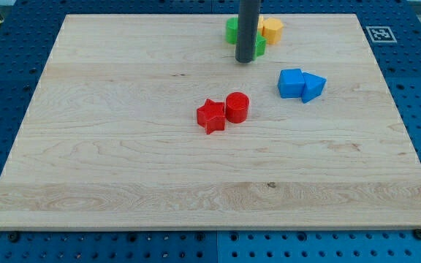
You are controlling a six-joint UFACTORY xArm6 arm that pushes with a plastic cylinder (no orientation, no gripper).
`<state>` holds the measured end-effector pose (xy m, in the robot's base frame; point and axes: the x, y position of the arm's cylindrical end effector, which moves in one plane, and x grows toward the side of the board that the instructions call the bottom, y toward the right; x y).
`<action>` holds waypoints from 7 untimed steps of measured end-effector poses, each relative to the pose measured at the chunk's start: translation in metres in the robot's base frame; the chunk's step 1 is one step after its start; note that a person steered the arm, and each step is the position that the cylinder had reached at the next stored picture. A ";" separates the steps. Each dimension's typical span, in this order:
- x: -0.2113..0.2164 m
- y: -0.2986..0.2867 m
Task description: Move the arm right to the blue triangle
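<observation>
- blue triangle (313, 86) sits in the upper right part of the surface (123, 168), touching a blue cube-like block (291, 82) on its left side
- my tip (245, 61) is up near the view's top centre, to the view's left of the triangle and slightly higher; blue cube lies between the tip and the triangle, a bit lower
- move needed, as I judge it: go toward the view's right and a little down, risk of clipping the blue cube first
- no gripper on this rig, just the rod, so no open/closed state to tell
- rod partly hides a green block (232, 31); yellow block (272, 29) just right of it, shapes unclear
- red star (211, 115) and red cylinder (237, 107) touching, mid-surface, well apart from the tip
- fiducial marker tag (378, 33) at top right corner, no readable writing
</observation>
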<state>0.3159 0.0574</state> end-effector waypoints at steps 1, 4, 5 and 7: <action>-0.007 0.000; 0.016 0.016; 0.020 0.050; 0.045 0.147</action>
<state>0.3607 0.2044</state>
